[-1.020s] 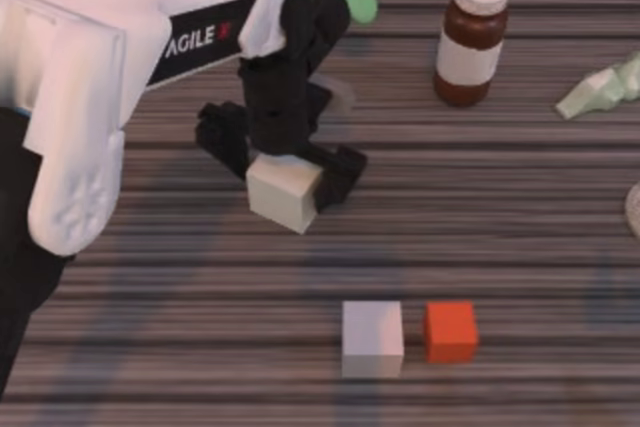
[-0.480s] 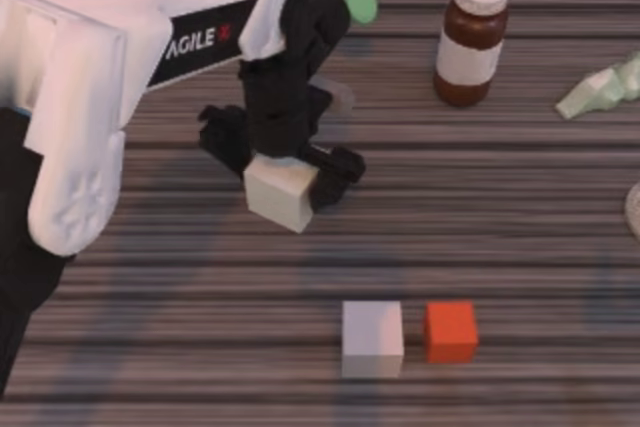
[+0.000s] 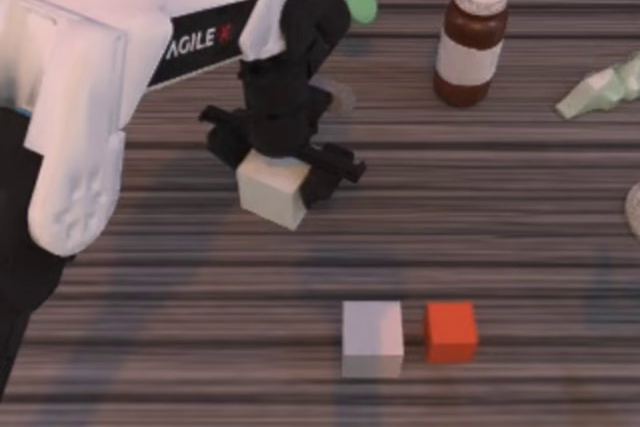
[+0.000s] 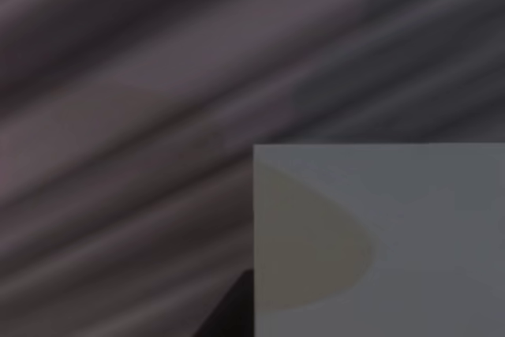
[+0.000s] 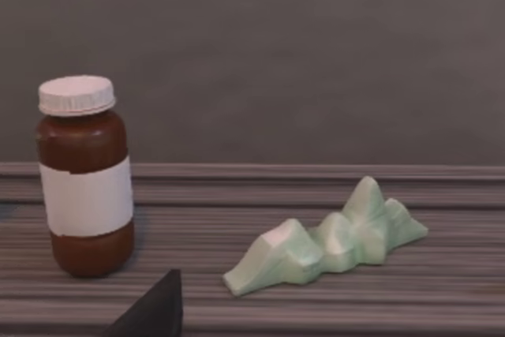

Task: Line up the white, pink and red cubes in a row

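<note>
Your left hand [image 3: 284, 159] is clamped on the big matte off-white cube [image 3: 272, 193], up-left of the pale pink cube [image 3: 372, 339] and small orange-red cube [image 3: 450, 332].

The only readable lettering is "AGILE" in white capitals on a black panel along the left arm [image 3: 195, 39], seen in the top view near the table's far left corner; a small reddish mark follows the word but cannot be made out. The brown bottle [image 3: 470, 39] near the far edge carries a white label with nothing printed on it, in the top view and the right wrist view alike.
</note>
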You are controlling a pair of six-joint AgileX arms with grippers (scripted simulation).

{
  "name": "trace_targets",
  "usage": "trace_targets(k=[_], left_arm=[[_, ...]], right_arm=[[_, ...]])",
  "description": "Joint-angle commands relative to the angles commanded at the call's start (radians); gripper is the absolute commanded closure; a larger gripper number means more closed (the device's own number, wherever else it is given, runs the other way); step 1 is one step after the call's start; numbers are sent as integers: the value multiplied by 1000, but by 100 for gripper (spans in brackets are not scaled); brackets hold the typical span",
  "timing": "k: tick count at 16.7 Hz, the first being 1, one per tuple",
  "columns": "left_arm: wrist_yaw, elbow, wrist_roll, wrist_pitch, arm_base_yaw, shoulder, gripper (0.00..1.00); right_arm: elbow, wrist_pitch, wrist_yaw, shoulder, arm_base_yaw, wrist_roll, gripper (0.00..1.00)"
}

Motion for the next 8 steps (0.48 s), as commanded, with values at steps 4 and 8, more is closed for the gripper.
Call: trace_targets(k=[4, 8], left_arm=[[0, 0, 0, 0, 0, 0, 100], [0, 0, 0, 0, 0, 0, 100]], right_arm=[[0, 0, 0, 0, 0, 0, 0], [0, 0, 0, 0, 0, 0, 0]])
